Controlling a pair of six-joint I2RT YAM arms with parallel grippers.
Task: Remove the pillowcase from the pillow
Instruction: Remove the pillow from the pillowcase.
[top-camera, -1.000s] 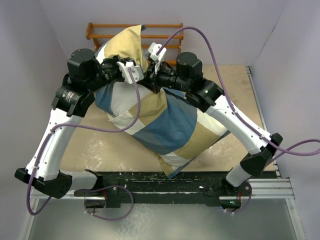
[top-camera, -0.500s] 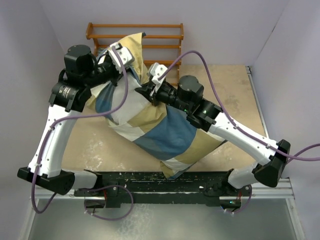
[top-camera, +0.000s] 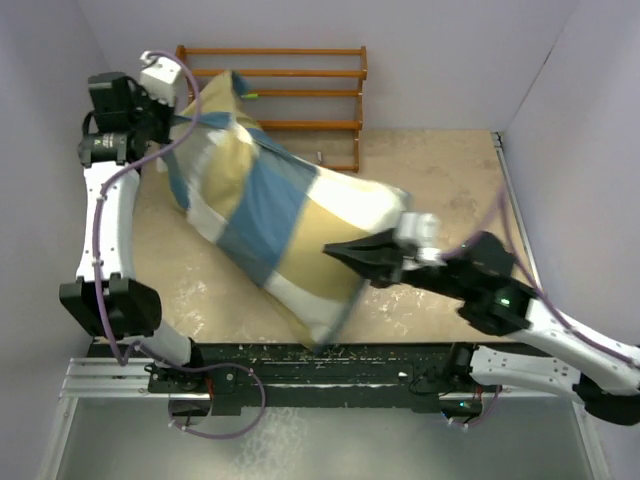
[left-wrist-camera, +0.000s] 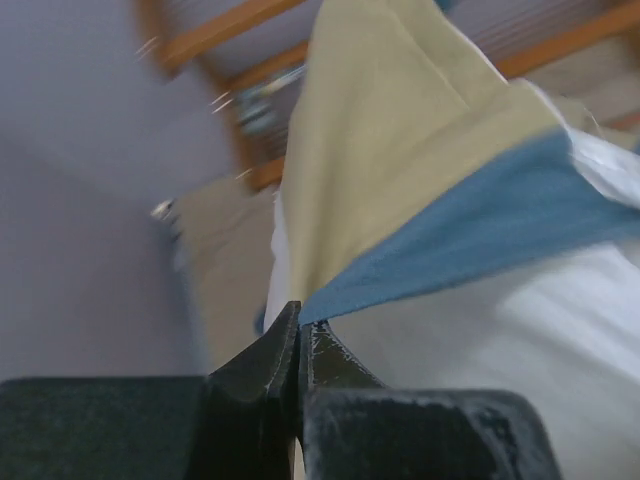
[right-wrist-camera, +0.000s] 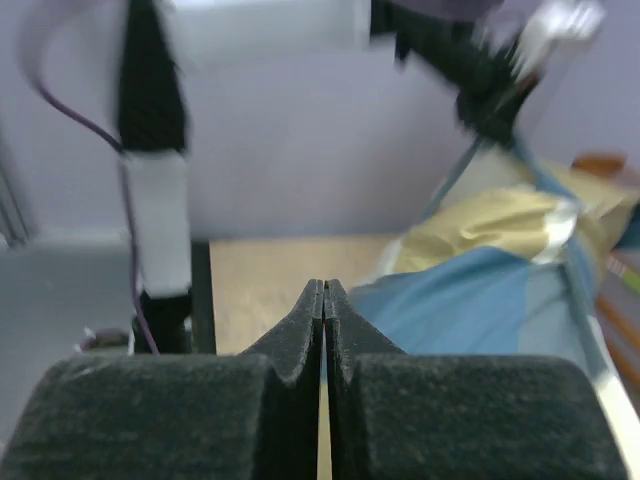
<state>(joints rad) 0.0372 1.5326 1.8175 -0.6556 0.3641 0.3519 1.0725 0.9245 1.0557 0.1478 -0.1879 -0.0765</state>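
Note:
The pillowcase (top-camera: 270, 200), in tan, cream and blue blocks, lies stuffed and stretched diagonally from the back left toward the table's front middle. The pillow is inside it; whether the white at its right end is pillow or cream fabric I cannot tell. My left gripper (top-camera: 178, 125) is raised at the back left, shut on the pillowcase's blue edge (left-wrist-camera: 470, 230), which runs out from between the tips of the left gripper (left-wrist-camera: 300, 325). My right gripper (top-camera: 332, 250) points left over the cover's near side. It is shut, and in the wrist view nothing shows between the tips of the right gripper (right-wrist-camera: 323, 287); the pillowcase (right-wrist-camera: 470, 300) lies to their right.
A wooden rack (top-camera: 300, 75) stands against the back wall, just behind the lifted corner. Purple-grey walls close in the left and right sides. The tan table top (top-camera: 440, 170) shows at the back right. A black rail (top-camera: 300, 365) runs along the near edge.
The left arm swung down and out to the back left, dragging the pillowcase corner with it. The right arm drew back toward the near right and came off the bundle's top.

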